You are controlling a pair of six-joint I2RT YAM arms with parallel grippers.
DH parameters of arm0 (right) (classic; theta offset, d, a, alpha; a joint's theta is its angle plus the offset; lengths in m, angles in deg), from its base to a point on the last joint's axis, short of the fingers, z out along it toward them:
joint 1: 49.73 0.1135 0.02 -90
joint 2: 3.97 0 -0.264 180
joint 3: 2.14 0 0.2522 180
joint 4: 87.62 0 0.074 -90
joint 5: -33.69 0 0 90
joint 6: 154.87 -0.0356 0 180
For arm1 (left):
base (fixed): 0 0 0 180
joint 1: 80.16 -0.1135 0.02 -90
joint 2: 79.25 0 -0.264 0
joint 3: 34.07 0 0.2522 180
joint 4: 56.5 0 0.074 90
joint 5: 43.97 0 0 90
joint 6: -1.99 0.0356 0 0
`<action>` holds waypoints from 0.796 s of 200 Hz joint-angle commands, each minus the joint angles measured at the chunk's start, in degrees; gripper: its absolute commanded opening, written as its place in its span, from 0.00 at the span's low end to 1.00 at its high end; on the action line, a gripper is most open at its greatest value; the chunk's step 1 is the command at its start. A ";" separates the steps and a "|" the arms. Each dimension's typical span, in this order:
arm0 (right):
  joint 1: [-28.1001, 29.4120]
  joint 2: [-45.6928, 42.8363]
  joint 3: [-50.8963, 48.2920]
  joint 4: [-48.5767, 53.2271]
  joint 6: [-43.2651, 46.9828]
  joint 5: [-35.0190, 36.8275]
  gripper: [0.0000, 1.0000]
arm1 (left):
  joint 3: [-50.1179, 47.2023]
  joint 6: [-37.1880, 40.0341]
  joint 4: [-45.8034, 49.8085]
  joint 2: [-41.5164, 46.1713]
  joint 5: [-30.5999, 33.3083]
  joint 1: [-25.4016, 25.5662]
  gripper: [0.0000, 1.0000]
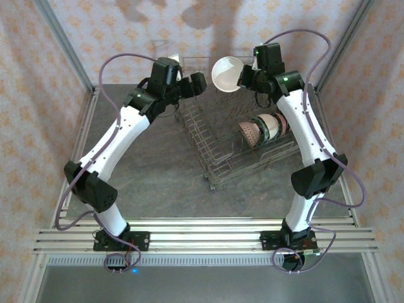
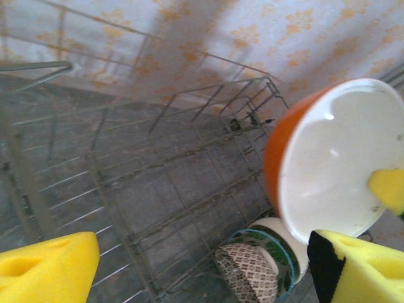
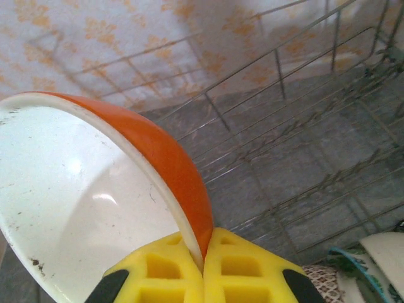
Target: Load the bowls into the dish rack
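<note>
table: grey, mottled top. Orange-patterned wallpaper behind and on both sides of table. Aluminium rails along table's near edge. Metal post at table's far-left corner.

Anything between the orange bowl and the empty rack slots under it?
Nothing visible. The right gripper pinches the orange bowl by its rim above the rack, over bare tines. The loaded bowls sit further along. The open left gripper hangs close beside the bowl, not beneath it.
</note>
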 commanded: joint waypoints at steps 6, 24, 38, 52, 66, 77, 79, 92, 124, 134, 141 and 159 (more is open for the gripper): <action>-1.35 1.26 3.11 -1.01 0.22 8.74 0.00 | -6.55 -1.98 -2.67 6.84 3.38 -2.93 0.87; -2.43 2.96 3.89 0.15 1.96 17.48 0.00 | -11.76 -2.48 -3.38 10.40 3.70 -5.08 0.87; -2.98 4.72 3.93 0.48 4.20 25.31 0.00 | -15.15 -2.55 -3.20 12.53 3.71 -6.74 0.87; -3.50 7.16 4.16 0.58 7.03 32.96 0.00 | -18.02 -2.75 -2.81 14.30 3.51 -8.23 0.87; -3.95 9.37 4.05 -0.08 9.98 38.34 0.00 | -20.28 -2.69 -2.85 15.91 4.00 -9.23 0.87; -4.23 11.09 4.16 -0.64 12.05 42.09 0.00 | -21.82 -2.75 -3.09 16.89 4.31 -9.85 0.87; -4.24 11.40 4.21 -0.92 12.42 42.67 0.00 | -21.98 -2.75 -3.13 17.07 4.25 -9.98 0.87; -4.24 13.34 4.43 -2.93 15.94 46.94 0.00 | -23.18 -2.81 -3.16 17.61 4.05 -10.71 0.87; -4.22 17.41 6.81 -5.57 20.75 53.30 0.00 | -24.62 -2.76 -2.74 18.37 3.86 -12.08 0.87; -4.24 18.27 6.95 -6.89 22.24 54.83 0.00 | -25.05 -2.77 -2.80 18.54 3.73 -12.50 0.87; -4.23 18.90 6.98 -7.55 23.27 55.46 0.00 | -25.35 -2.71 -3.00 18.63 3.53 -12.82 0.87; -4.17 20.74 7.28 -9.64 26.74 58.26 0.00 | -25.78 -2.84 -3.04 18.39 2.96 -13.64 0.87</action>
